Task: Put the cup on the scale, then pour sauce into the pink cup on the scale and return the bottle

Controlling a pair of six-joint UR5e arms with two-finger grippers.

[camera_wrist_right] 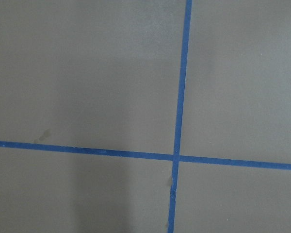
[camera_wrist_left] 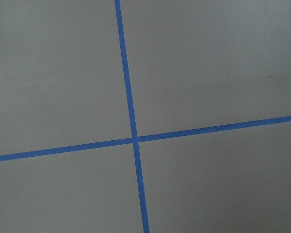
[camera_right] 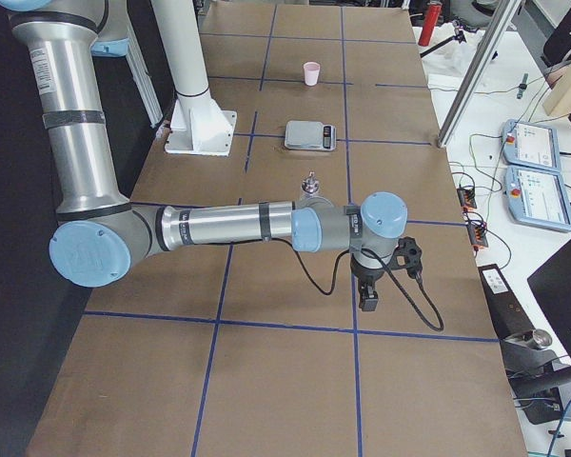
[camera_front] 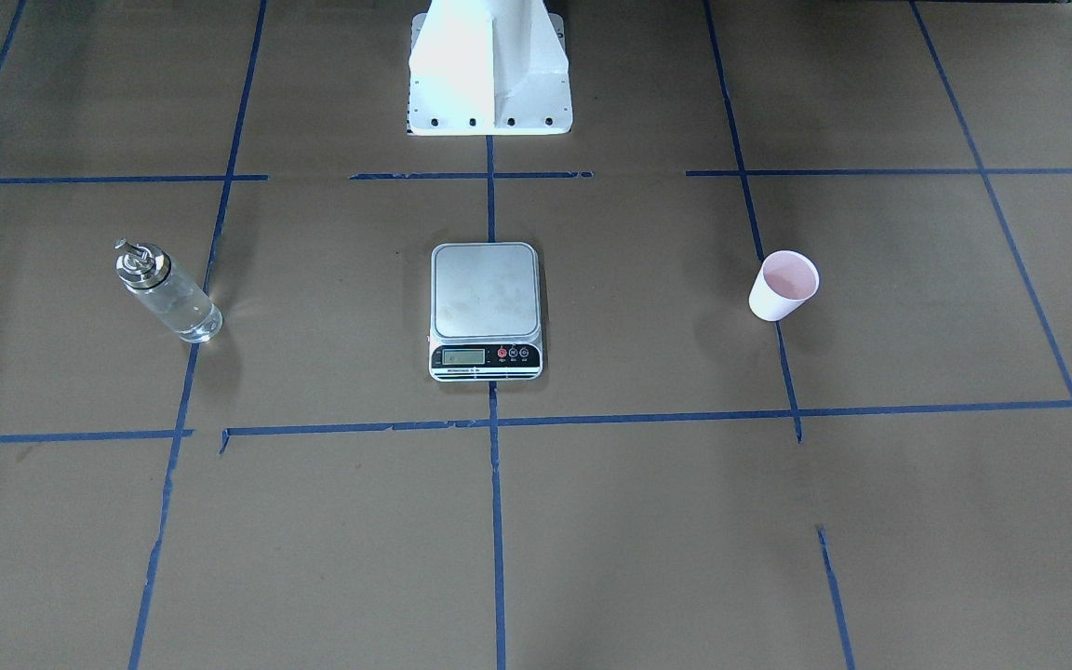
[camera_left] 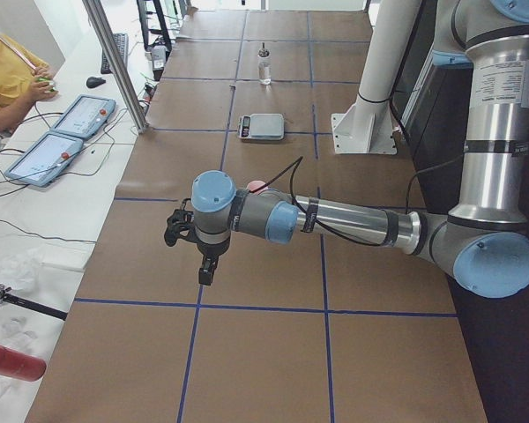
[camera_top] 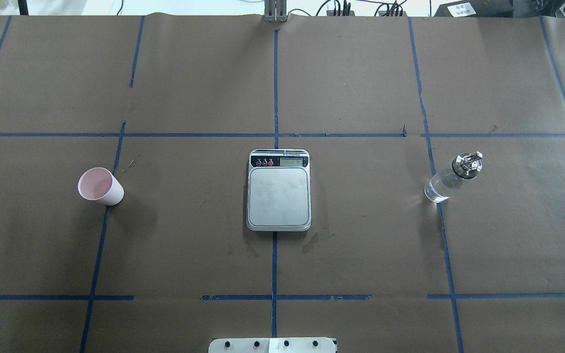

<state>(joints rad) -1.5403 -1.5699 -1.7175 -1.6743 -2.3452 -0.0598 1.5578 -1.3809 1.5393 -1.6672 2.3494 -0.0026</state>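
Taped table, scale central, person only side-on

The premises are identified as a robotics laboratory. Two industrial arms, the left arm and the right arm, are extended over a table covered in brown paper, which is marked off in a grid with blue tape. A white pedestal stands on the table, and a digital scale is set on the grid's centre line. Alongside, a white bench carrying control tablets is noted, with a person at it. An aluminium post is fitted at the table's edge.
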